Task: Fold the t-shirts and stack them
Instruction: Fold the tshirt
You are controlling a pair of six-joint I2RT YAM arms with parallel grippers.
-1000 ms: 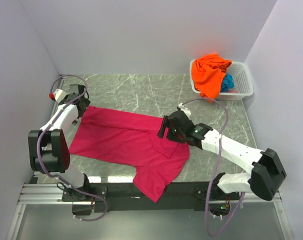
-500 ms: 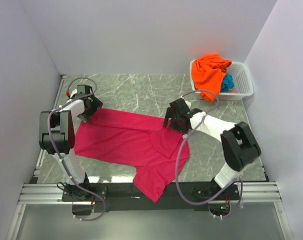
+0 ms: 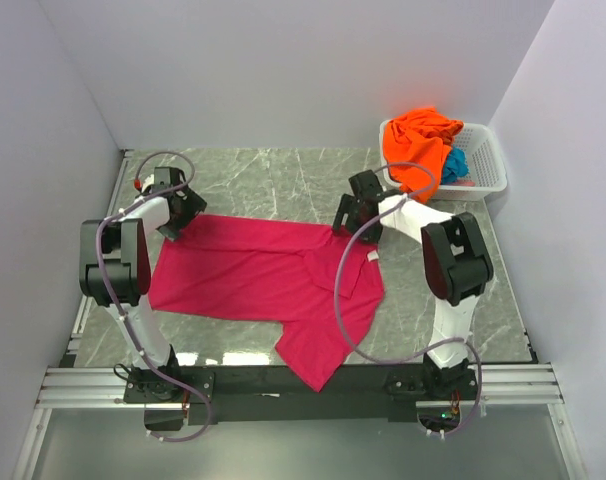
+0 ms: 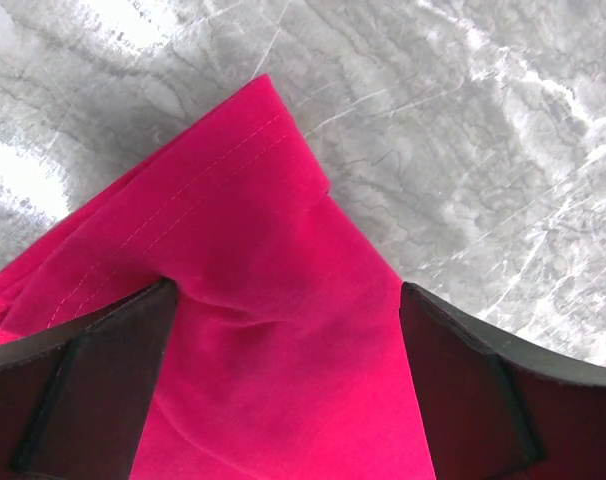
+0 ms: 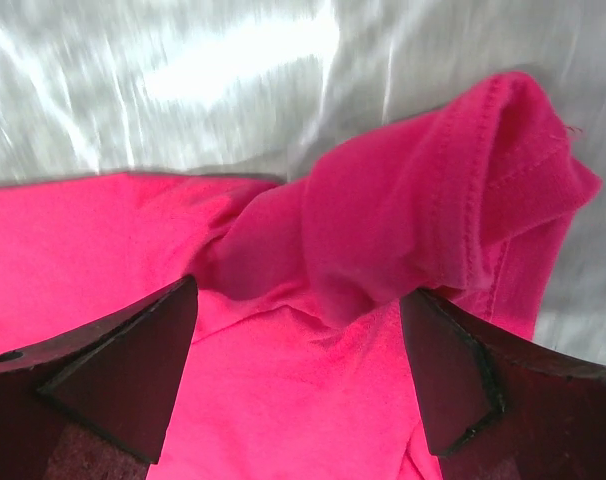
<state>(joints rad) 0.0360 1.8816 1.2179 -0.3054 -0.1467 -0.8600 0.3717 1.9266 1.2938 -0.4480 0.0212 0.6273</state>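
Note:
The magenta-pink t-shirt [image 3: 253, 275] lies spread across the table, one end hanging over the near edge. My left gripper [image 3: 178, 215] is at its far-left corner, open, with flat cloth [image 4: 243, 230] between the fingers [image 4: 93, 380]. My right gripper [image 3: 348, 215] is at its far-right corner, open, astride a bunched hemmed sleeve [image 5: 413, 220]. A small white label [image 3: 371, 258] shows near the right gripper. The orange t-shirt [image 3: 418, 140] and the teal-blue t-shirt [image 3: 455, 165] lie heaped in the basket.
The white lattice basket [image 3: 488, 165] stands at the far right corner of the grey marble table [image 3: 273, 180]. White walls close in the left, back and right sides. The right arm's cable loops over the shirt's right part.
My right gripper has moved away and to the right, and the shirt's right end shifted with it. My left gripper has moved slightly right along the far-left corner.

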